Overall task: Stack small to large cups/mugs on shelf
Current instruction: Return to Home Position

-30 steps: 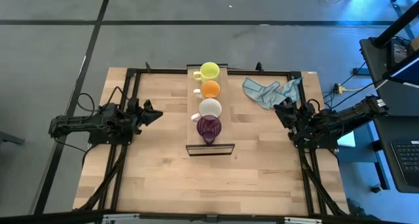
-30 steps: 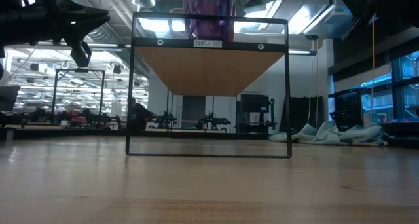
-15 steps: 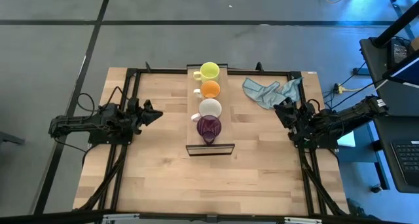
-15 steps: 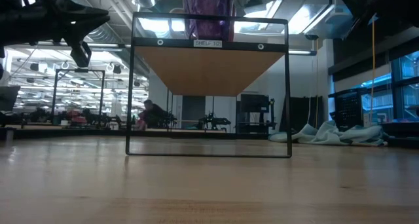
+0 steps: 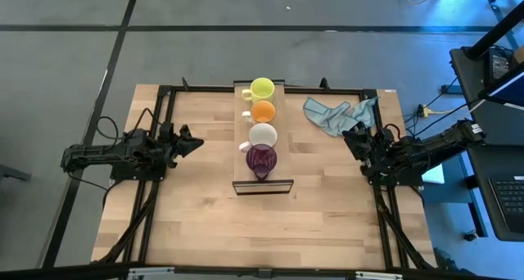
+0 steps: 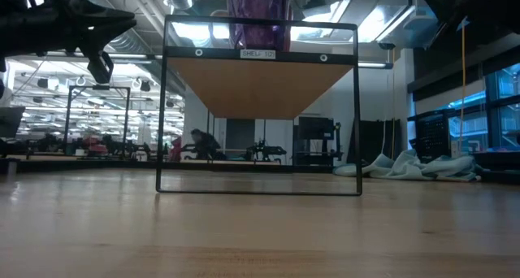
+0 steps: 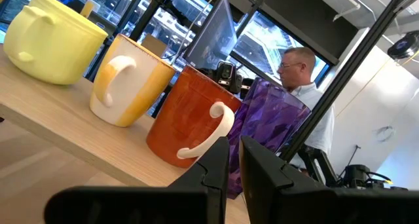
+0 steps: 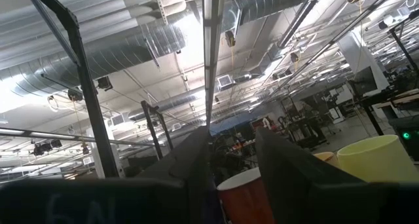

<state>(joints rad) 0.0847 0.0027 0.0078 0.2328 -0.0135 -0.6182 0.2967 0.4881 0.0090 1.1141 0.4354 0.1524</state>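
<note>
Four mugs stand on their bases in a row along the shelf (image 5: pixel 282 133), a long light-wood board raised on a dark frame (image 6: pixel 260 107). From far to near they are the yellow mug (image 5: pixel 262 88), the orange mug (image 5: pixel 263 111), the white mug (image 5: pixel 263 136) and the purple mug (image 5: pixel 261 160). The left wrist view shows them from the side: yellow (image 7: pixel 52 40), yellow-orange (image 7: pixel 131 80), orange-red outside (image 7: pixel 190 119), purple (image 7: pixel 275 132). My left gripper (image 5: pixel 196 142) is shut and empty at the table's left. My right gripper (image 5: pixel 350 137) is open and empty at the right.
A blue-grey cloth (image 5: pixel 340 115) lies crumpled at the far right of the table, just beyond my right gripper. A person (image 7: pixel 304 73) stands beyond the table's right side. Another person (image 6: pixel 195 141) shows far off in the room.
Both arms and all the mugs have kept still. A person far behind the table has moved toward the right in the low view.
</note>
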